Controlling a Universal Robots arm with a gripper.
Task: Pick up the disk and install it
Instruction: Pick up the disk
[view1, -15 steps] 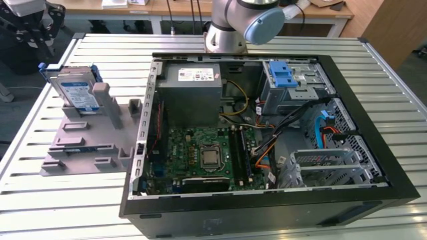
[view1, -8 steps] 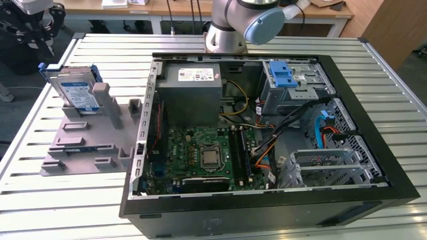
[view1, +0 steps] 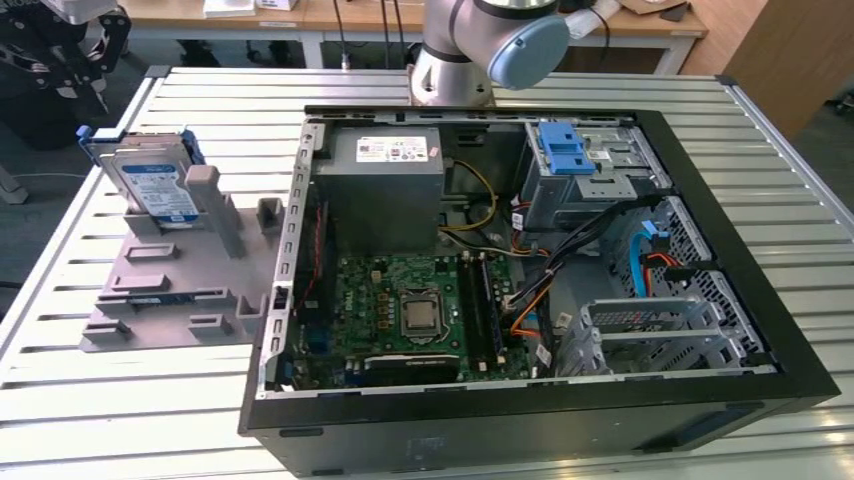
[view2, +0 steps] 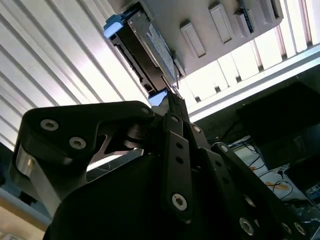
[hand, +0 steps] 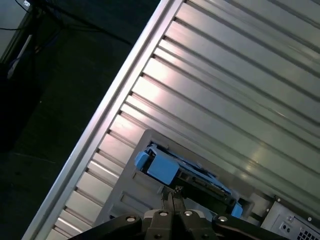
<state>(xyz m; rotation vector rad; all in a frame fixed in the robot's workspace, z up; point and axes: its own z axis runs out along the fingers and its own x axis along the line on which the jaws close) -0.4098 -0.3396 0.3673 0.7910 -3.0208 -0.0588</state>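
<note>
Gripper (hand: 172, 194) fingers pressed together, holding nothing, tips near disk (hand: 185, 172) in both wrist views. Disk stands on edge in grey fixture (view1: 147, 270) on slatted bench (view1: 134, 420) – just beside open computer case (view1: 534, 420), on exterior view's left. Arm base (view1: 451, 70) beyond case.

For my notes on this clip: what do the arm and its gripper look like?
The arm is silver-grey, with rounded joints, one capped in light blue. The gripper is matte black: flat angular linkage bars pinned with silver round-head screws, narrowing to two slim fingers. I see part of some white lettering at the top of the gripper.
</note>
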